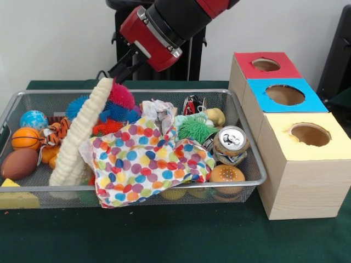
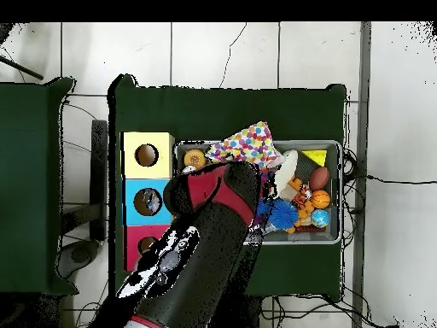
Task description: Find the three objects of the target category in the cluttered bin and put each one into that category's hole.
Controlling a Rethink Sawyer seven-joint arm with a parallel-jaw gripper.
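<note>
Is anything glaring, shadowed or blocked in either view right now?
Front view: even light, only a small glint on the can top; the gripper holding the cream knobbly tube shows clearly. Overhead view: the arm covers the wire bin's left part, and the gripper cannot be seen.

cloth (image 1: 147,164): white, multicolour dots | boxes: red (image 1: 263,67), blue (image 1: 282,94), yellow (image 1: 308,134) tops | tablecloth (image 1: 175,235): dark green

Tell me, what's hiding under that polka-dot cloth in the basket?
Below the polka-dot cloth, yellowish round things show through the basket mesh, and a burger toy sits beside it. Whatever lies under its middle is covered.
</note>
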